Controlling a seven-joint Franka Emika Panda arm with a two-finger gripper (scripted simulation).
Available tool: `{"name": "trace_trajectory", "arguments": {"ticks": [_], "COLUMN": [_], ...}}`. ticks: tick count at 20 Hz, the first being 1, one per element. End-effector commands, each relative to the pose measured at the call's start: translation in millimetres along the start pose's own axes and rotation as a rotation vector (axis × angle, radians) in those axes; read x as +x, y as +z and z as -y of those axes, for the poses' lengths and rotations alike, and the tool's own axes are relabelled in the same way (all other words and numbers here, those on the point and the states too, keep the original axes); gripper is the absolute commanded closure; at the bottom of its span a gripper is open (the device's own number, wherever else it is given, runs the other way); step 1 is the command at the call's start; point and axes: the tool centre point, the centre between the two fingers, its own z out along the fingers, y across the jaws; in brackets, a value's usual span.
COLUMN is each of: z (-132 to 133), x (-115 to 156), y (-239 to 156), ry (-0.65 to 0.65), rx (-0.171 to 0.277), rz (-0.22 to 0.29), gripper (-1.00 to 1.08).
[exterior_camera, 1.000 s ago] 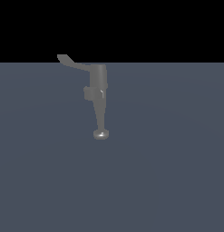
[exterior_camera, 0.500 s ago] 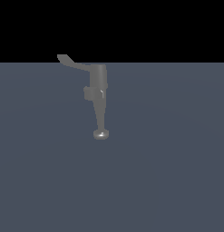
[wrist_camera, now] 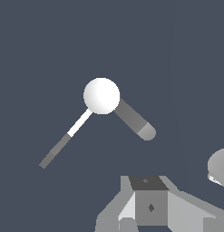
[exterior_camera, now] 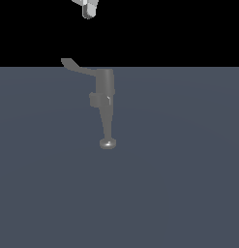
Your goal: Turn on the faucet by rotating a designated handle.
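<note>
White gripper (exterior_camera: 89, 8) is now entering above | handle (exterior_camera: 75, 67) well below fingertips, untouched | finger spread: you cannot tell.

Only a small part of the robot is showing in the exterior view: a white and pale grey gripper (exterior_camera: 88, 8) tip with blocky facets. In the wrist view the gripper (wrist_camera: 152, 210) is appearing as angular grey and light grey panels around a darker square block, which is bearing small diamond-shaped marks. A rounded pale grey part is showing at the picture's edge.
</note>
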Motion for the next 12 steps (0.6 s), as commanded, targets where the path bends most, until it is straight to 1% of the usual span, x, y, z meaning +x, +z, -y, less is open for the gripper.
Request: {"name": "trace_trajectory", "arguments": {"ticks": [1,6,12], "z": [12,35,63], "x": [3,10,16], "y": [8,26,46], "ry": [0.065,0.192,0.341], "rx": [-0.002,-0.007,-0.008], "rz": [-0.006,-0.027,-0.064], "gripper": [1.08,1.08,1.08]}}
